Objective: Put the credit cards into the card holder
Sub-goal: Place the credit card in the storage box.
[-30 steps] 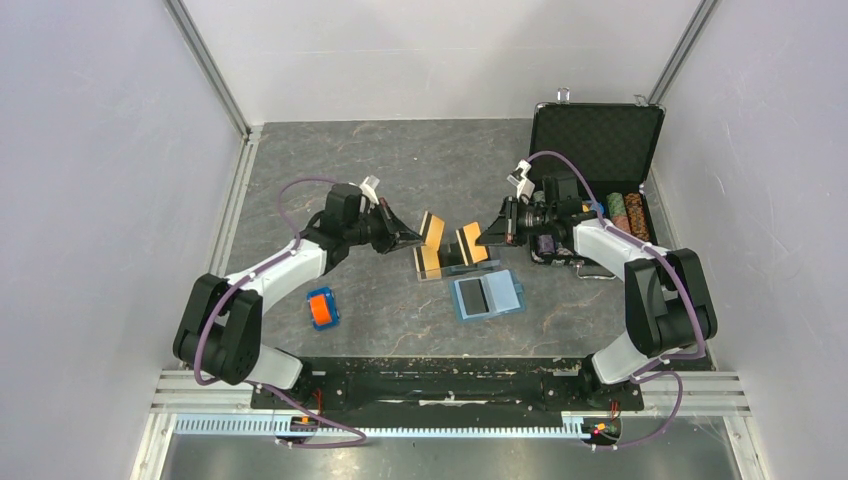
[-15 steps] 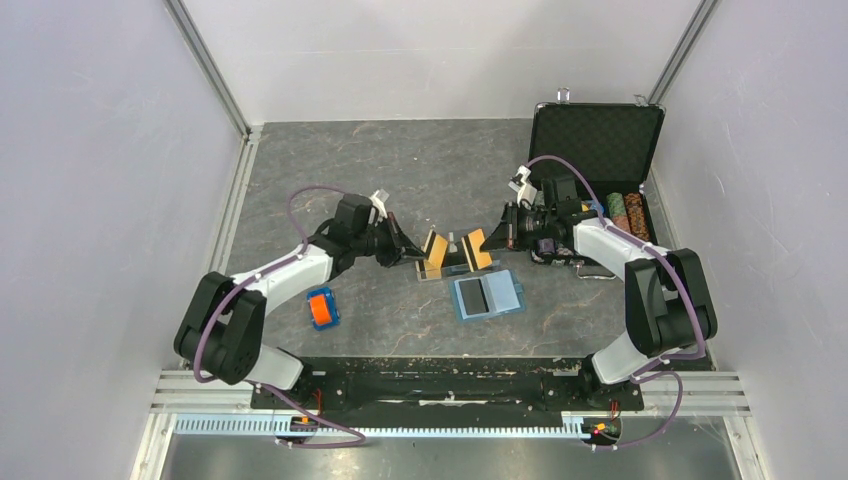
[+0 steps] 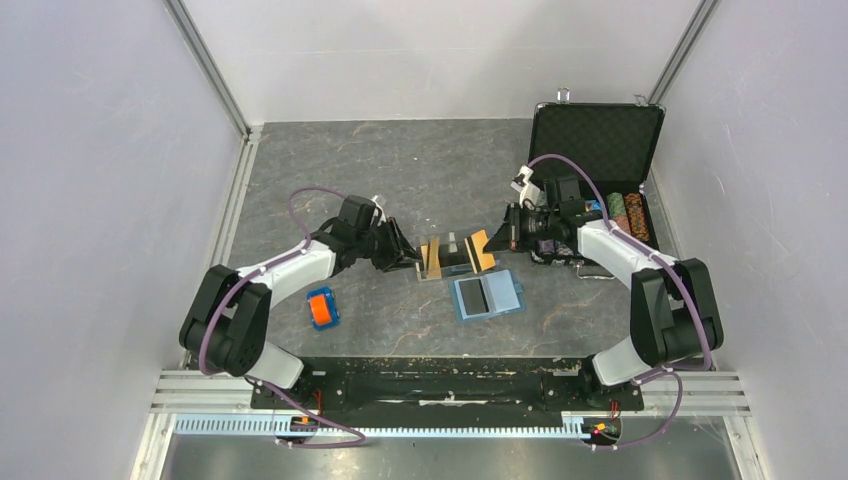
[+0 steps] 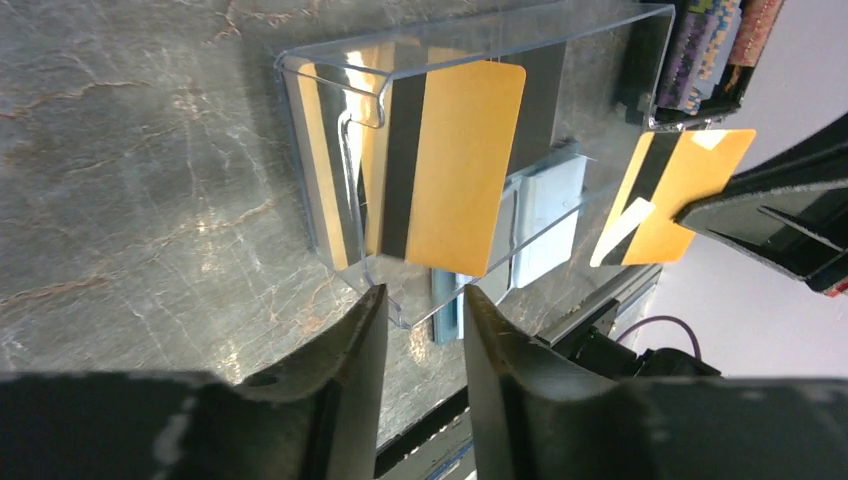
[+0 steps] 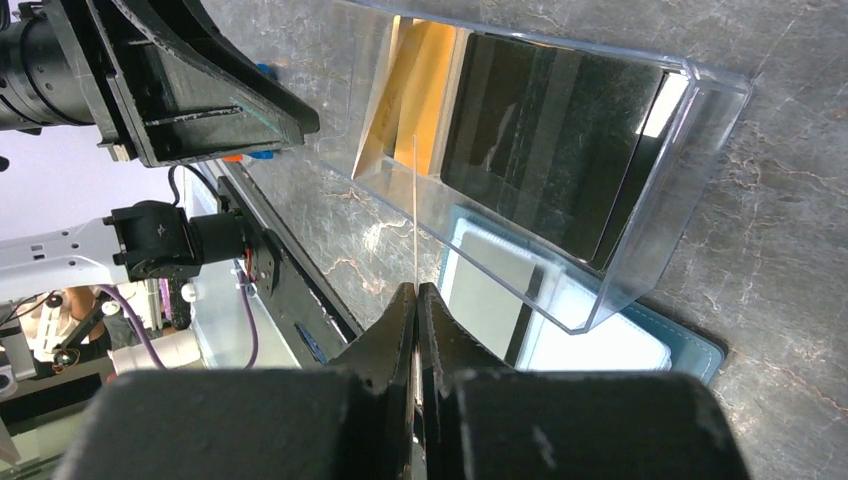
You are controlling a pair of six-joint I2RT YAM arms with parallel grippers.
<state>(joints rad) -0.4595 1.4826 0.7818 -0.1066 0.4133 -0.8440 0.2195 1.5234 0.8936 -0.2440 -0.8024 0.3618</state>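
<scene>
Nearest the arm bases lay the orange-and-blue block [image 3: 321, 308] and, to its right, the card holder [image 3: 487, 296], open with its pale inside up. A dark grey card could be seen in its left pocket.

Just beyond it stood the clear tray [image 5: 700, 130]. The left gripper [image 3: 412, 256] sat at the tray's left end with its fingers [image 4: 345, 390] slightly parted and nothing between them. A leaning credit card [image 4: 450, 170] rested inside, just ahead of them. The right gripper [image 5: 416, 292] was pinched tight on the held credit card [image 4: 675, 195], which hung over the tray's right part. The black chip case [image 3: 597, 140] stood open farthest back.

The grip appeared to catch only one edge of the held credit card, so it could swivel or slip when pushed into a pocket. Nothing pinned the card holder, so a push might slide it. The left fingers were close enough to nudge the tray.

The right wrist view showed the held card only edge-on, while the left wrist view showed its orange face and dark stripe. Only the top view showed the holder whole. The right wrist view caught it through the tray, so contact between them could not be judged.
</scene>
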